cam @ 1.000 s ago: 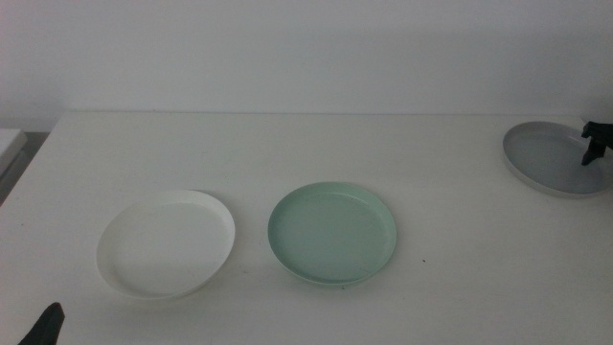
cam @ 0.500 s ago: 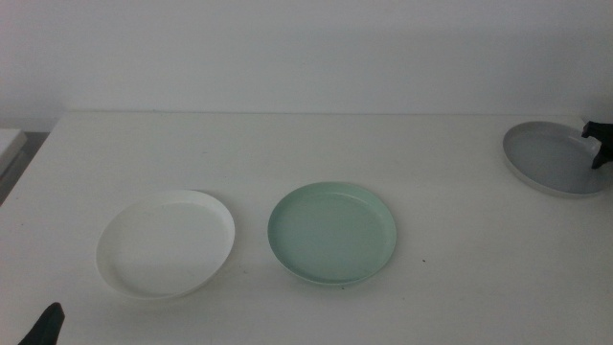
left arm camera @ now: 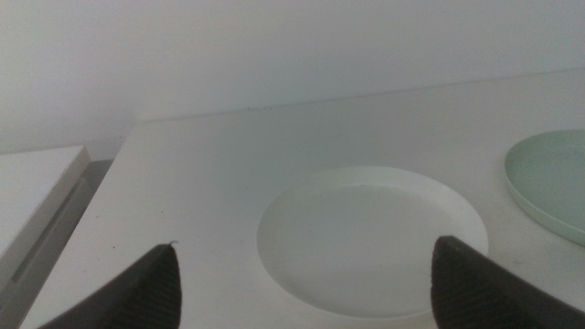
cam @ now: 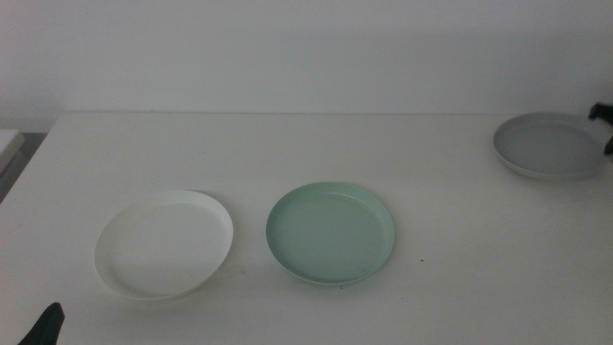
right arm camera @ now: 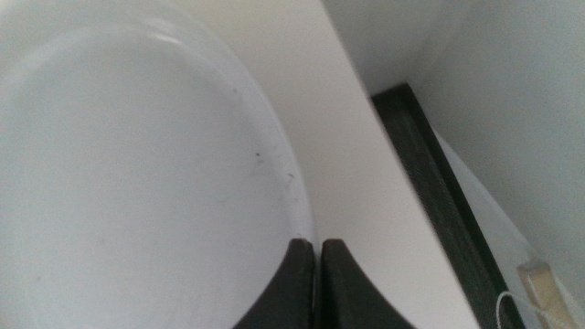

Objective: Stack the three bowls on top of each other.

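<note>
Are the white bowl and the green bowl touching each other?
Apart. The middle view shows a plain strip of bare table between the white bowl and the green bowl; the left wrist view shows that gap too.

Three bowls: one white bowl [cam: 164, 243], one mint green bowl [cam: 330, 234], one grey bowl [cam: 550, 146]; two grippers

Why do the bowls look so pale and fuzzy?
Middle view: flat, washed-out light, the white bowl nearly blends into the table. Right wrist view: too close, so the grey bowl blurs. Left wrist view: soft too, faint shadows.
</note>
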`<act>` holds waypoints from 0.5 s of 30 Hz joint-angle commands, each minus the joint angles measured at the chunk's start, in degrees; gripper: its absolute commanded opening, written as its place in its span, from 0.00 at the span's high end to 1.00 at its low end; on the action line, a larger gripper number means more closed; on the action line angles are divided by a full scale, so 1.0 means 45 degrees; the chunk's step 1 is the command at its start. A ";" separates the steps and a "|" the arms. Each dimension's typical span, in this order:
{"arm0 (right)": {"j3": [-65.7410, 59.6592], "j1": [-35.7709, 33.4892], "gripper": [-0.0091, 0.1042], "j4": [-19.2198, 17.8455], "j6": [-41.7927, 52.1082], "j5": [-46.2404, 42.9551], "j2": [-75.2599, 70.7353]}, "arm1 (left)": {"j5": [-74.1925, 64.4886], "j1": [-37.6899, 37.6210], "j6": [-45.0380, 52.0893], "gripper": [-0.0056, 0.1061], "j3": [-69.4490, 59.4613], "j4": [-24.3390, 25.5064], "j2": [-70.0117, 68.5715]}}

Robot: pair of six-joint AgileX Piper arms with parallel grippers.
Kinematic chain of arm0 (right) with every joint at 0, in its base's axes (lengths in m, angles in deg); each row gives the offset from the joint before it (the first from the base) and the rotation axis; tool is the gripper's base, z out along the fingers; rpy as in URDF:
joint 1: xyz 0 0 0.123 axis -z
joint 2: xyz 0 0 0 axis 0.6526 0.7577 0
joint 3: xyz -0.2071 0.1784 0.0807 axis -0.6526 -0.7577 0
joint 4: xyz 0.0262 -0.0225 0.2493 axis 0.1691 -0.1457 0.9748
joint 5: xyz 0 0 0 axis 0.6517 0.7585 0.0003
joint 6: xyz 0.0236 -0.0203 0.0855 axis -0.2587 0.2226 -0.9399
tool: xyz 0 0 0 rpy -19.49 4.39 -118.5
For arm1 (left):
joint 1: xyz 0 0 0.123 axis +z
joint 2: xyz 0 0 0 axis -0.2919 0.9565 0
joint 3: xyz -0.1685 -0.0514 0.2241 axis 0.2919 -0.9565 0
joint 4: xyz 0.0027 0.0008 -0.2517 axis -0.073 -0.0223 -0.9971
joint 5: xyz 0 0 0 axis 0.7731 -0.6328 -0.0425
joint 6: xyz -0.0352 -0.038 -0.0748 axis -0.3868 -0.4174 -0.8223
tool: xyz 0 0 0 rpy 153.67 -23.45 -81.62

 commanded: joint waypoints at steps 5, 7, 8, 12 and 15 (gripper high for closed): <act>-0.1309 -0.0894 0.94 0.2031 0.1522 0.0594 -0.3091 | 0.0159 0.0001 -0.0030 0.11 0.0003 0.0011 -0.0046; -0.2294 -0.1371 0.94 0.2323 0.1842 0.0279 -0.3990 | 0.0159 0.0001 -0.0030 0.11 0.0003 0.0011 -0.0046; -0.2872 -0.1806 0.94 0.2359 0.1871 0.0057 -0.4453 | 0.0159 0.0001 -0.0030 0.11 0.0003 0.0011 -0.0046; -0.5131 -0.3397 0.94 0.2359 0.1901 -0.0896 -0.5916 | 0.0159 0.0001 -0.0030 0.11 0.0003 0.0011 -0.0046; -0.6493 -0.4990 0.94 0.2359 0.1901 -0.1358 -0.6468 | 0.0159 0.0001 -0.0030 0.11 0.0003 0.0011 -0.0046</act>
